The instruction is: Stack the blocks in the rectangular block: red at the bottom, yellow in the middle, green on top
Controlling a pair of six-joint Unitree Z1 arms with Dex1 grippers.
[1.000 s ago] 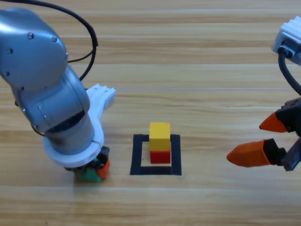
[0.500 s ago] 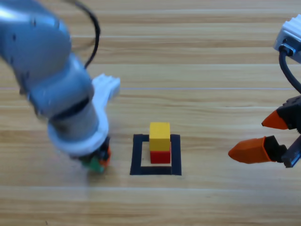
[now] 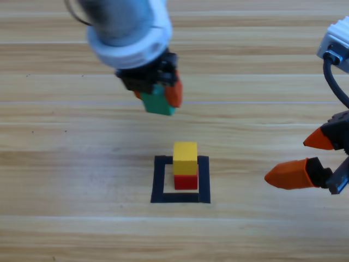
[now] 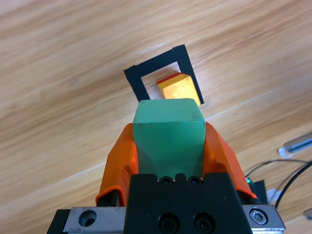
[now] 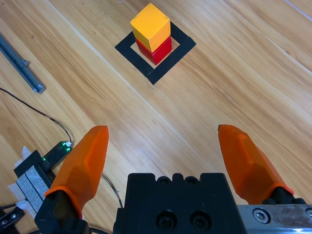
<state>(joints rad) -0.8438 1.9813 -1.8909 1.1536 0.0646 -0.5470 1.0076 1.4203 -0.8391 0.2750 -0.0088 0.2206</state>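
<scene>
The yellow cube (image 3: 185,152) sits on the red cube (image 3: 186,180) inside the black tape square (image 3: 158,180). My left gripper (image 3: 159,97) is raised above the table, up and to the left of the stack, shut on the green cube (image 3: 158,102). In the left wrist view the green cube (image 4: 168,135) fills the space between the orange jaws, with the yellow cube (image 4: 179,88) and tape square (image 4: 138,78) beyond it. My right gripper (image 3: 305,159) waits open at the right edge; its wrist view shows the yellow cube (image 5: 150,21) on the red cube (image 5: 157,50).
Bare wooden table surrounds the tape square. Cables and a small circuit board (image 5: 53,153) lie off to one side in the right wrist view, and a metal bar (image 5: 19,63) rests beyond them.
My left gripper has lifted the green cube off the table at the lower left and carried it up and to the right, to above the stack's far left. The right arm is still.
</scene>
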